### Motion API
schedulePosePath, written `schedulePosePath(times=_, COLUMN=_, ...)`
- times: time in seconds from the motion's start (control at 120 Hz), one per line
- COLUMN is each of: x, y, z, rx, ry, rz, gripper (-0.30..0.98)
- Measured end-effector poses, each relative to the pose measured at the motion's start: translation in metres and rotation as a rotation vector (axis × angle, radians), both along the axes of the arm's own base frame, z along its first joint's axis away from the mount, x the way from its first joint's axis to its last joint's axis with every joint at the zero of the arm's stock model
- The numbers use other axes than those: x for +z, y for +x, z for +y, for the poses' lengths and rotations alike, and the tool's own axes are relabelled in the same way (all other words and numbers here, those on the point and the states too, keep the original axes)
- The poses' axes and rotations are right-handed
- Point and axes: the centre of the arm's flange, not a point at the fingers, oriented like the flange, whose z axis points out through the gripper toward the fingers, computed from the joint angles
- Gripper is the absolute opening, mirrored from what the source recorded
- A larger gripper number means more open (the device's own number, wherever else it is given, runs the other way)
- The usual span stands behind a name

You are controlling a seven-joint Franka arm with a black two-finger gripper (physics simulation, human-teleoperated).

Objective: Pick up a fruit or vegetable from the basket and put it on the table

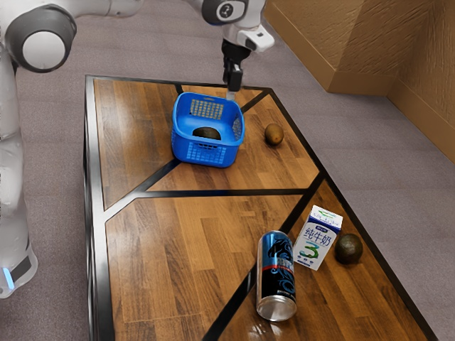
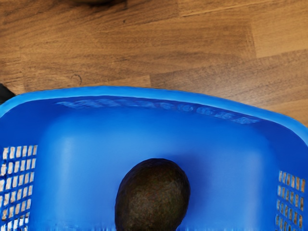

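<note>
The claw (image 1: 232, 90) hangs down near the basket's rim, at its upper right corner as the exterior view shows it. Whether it is open or closed, I cannot tell. The blue basket (image 1: 205, 151) stands upright on the wooden counter (image 1: 202, 234), and one dark avocado (image 1: 207, 133) lies on its floor. In the wrist view the avocado is a dark, rounded shape with a rough brownish skin, resting on the smooth blue bottom between two side walls with grids of small holes.

Outside the basket, toward the exterior view's right, a brown fruit (image 1: 274, 134) lies on the counter, near the basket but apart from it. Well apart from these, in the lower part of the exterior view, lies a tall can (image 1: 276, 273) in black, blue and red with a silver bottom and, near it, stands a white and blue milk carton (image 1: 318, 239). Just beside the carton, on the side away from the can, lies a dark round fruit (image 1: 348, 249). Black strips (image 1: 227, 192) divide the counter's wooden top, and a black border runs around its edge.
</note>
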Motion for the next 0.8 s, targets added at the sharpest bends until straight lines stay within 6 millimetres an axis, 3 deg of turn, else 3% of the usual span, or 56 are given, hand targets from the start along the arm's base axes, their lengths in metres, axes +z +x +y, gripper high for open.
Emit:
schedulePosePath(times=0.117, x=-0.005, y=-0.008, z=0.049, rx=0.065, ry=0.004, rz=-0.033, gripper=0.67)
schedulePosePath(times=0.242, x=-0.002, y=-0.022, z=0.089, rx=0.116, ry=0.013, rz=-0.067, gripper=0.67)
schedulePosePath(times=0.367, x=-0.003, y=-0.032, z=0.113, rx=0.142, ry=0.019, rz=-0.068, gripper=0.67)
schedulePosePath(times=0.425, x=-0.015, y=-0.028, z=0.116, rx=0.135, ry=0.014, rz=-0.044, gripper=0.67)
schedulePosePath(times=0.458, x=-0.023, y=-0.02, z=0.109, rx=0.114, ry=0.009, rz=-0.03, gripper=0.67)
schedulePosePath(times=0.492, x=-0.028, y=-0.008, z=0.089, rx=0.072, ry=0.005, rz=-0.02, gripper=0.67)
schedulePosePath(times=0.608, x=-0.02, y=0.036, z=-0.039, rx=-0.169, ry=0.002, rz=-0.016, gripper=0.67)
schedulePosePath(times=0.658, x=-0.022, y=0.043, z=-0.078, rx=-0.24, ry=-0.001, rz=-0.003, gripper=0.67)
schedulePosePath(times=0.717, x=-0.023, y=0.044, z=-0.089, rx=-0.264, ry=-0.003, rz=0.009, gripper=0.66)
schedulePosePath(times=0.8, x=-0.022, y=0.039, z=-0.061, rx=-0.223, ry=-0.005, rz=0.019, gripper=0.66)
